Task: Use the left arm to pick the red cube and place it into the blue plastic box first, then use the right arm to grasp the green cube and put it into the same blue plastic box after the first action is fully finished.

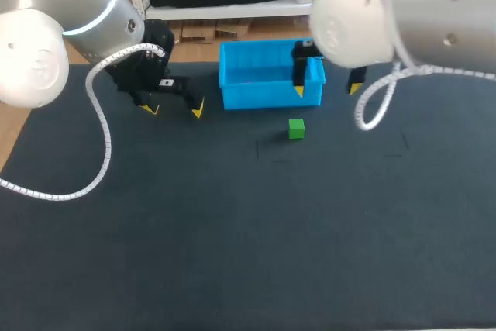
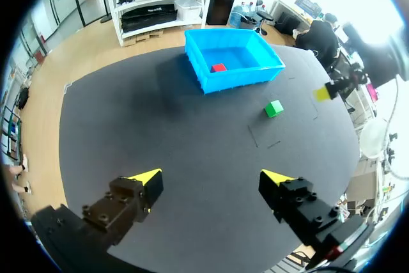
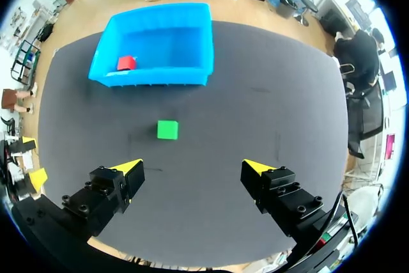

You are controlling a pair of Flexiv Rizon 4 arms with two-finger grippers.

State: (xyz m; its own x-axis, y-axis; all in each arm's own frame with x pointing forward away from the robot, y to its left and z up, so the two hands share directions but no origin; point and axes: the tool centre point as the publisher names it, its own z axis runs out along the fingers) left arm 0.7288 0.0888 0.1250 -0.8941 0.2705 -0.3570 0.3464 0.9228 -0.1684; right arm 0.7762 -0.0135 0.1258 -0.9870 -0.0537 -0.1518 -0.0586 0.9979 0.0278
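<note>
The red cube (image 2: 219, 67) lies inside the blue plastic box (image 1: 267, 92), near one wall (image 3: 126, 63); the head view does not show it. The green cube (image 1: 296, 128) sits on the dark mat just in front of the box (image 3: 167, 130). My left gripper (image 1: 173, 108) hovers left of the box, open and empty (image 2: 211, 178). My right gripper (image 1: 327, 89) hangs over the mat in front of the box's right end, open and empty, with the green cube ahead of its fingers (image 3: 192, 167).
The dark mat (image 1: 232, 230) covers the table, with faint line marks (image 1: 267, 149) near the green cube. White coiled cables (image 1: 101, 153) hang from both arms. The mat's left edge (image 1: 19, 141) runs beside my left arm.
</note>
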